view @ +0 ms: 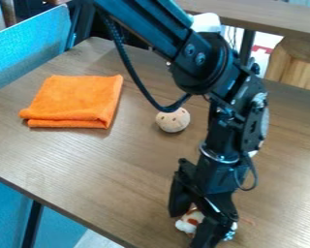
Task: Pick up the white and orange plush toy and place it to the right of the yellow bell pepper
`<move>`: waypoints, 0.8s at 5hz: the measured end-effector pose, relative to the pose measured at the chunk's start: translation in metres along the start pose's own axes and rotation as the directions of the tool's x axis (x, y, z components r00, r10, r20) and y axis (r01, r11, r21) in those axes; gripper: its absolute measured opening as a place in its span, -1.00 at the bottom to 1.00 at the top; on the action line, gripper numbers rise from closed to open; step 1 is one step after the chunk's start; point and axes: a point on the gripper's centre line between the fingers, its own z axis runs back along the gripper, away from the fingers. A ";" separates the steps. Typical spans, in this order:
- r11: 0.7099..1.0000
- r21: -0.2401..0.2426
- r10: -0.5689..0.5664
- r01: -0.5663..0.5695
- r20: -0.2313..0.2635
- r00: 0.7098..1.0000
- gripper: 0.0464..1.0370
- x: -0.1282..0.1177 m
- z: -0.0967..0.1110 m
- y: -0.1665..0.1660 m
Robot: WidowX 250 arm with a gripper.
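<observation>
We see the open fingers (pixel 179 198) near the bench's (pixel 86 160) front edge. The little white and orange thing (pixel 189 222) is low between them and pokes out past one. The ball (pixel 173 120) and orange cloth (pixel 77 100) lie farther back.

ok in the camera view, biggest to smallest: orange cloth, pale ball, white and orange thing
1. orange cloth
2. pale ball and white and orange thing, unranked: the gripper hides part of the latter
</observation>
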 end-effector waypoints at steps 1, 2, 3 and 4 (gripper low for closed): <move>1.000 -0.007 0.019 -0.019 -0.008 1.000 0.83 0.000 -0.003 0.005; 1.000 -0.009 0.021 -0.021 0.001 1.000 0.31 0.000 -0.003 0.007; 1.000 -0.007 0.025 -0.025 0.056 0.998 0.13 0.001 0.014 0.006; 1.000 0.003 0.030 -0.031 0.130 0.991 0.12 0.008 0.036 0.007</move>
